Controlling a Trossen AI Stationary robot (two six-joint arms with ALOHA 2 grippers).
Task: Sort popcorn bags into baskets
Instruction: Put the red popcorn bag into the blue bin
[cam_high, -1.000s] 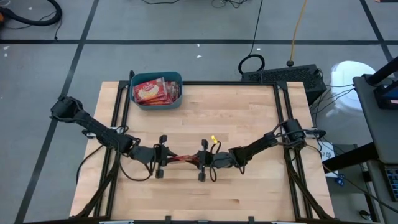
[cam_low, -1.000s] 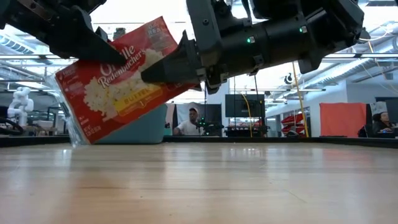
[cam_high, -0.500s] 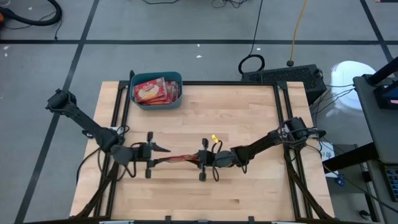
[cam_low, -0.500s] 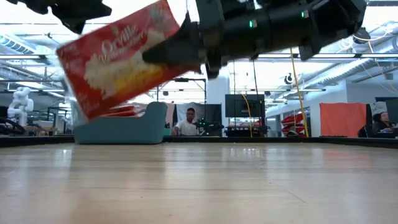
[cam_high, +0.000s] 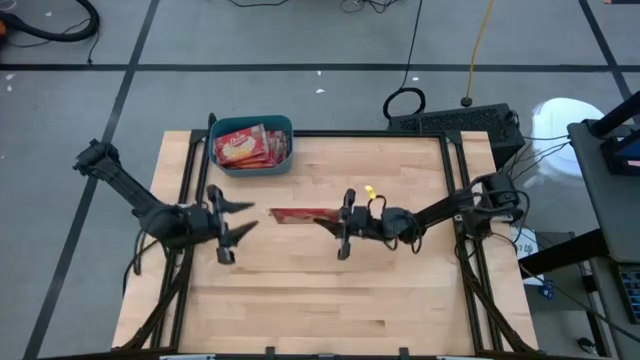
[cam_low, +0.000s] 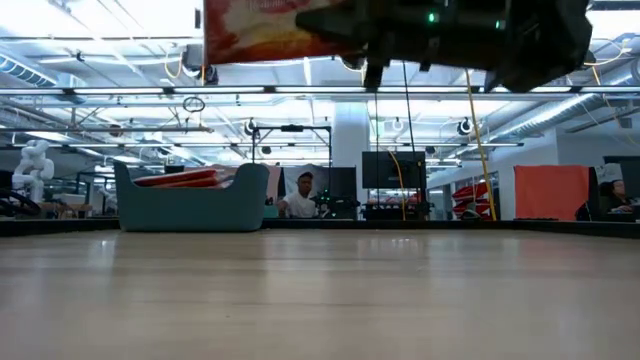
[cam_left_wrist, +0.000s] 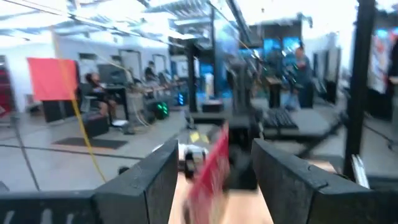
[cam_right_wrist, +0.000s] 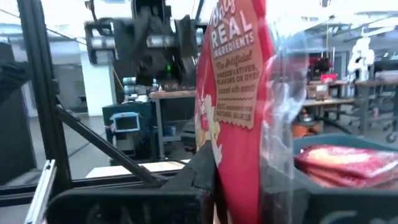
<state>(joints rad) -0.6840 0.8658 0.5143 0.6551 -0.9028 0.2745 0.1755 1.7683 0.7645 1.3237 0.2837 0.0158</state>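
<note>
My right gripper (cam_high: 338, 218) is shut on one red popcorn bag (cam_high: 298, 214), which it carries above the middle of the table; in the low view the bag (cam_low: 268, 28) is at the top edge. The left gripper (cam_high: 243, 218) stands open a little to the bag's left, touching nothing, and its wrist view shows the bag (cam_left_wrist: 210, 167) edge-on ahead. The teal basket (cam_high: 250, 166) stands at the table's far left with several red bags (cam_high: 250, 146) lying in it. My right gripper pinches the bag's right-hand end (cam_right_wrist: 225, 163) between its two fingers (cam_right_wrist: 198, 175). The fingers come level from the table's right, along the bag. The bag stands on edge, its faces upright, reaching out toward the left, lifted clear of the table.
Black frame rails (cam_high: 452, 190) run along the table's left, right and far sides. Bare wooden tabletop (cam_high: 330, 300) lies toward the near edge. In the low view people sit in the room (cam_low: 300, 200) beyond the table.
My left gripper has opened, let go of the bag, drawn back toward the table's left edge and risen. My right gripper has carried the bag up and toward the far edge; the bag, tilted before, has risen to the top of the low view.
</note>
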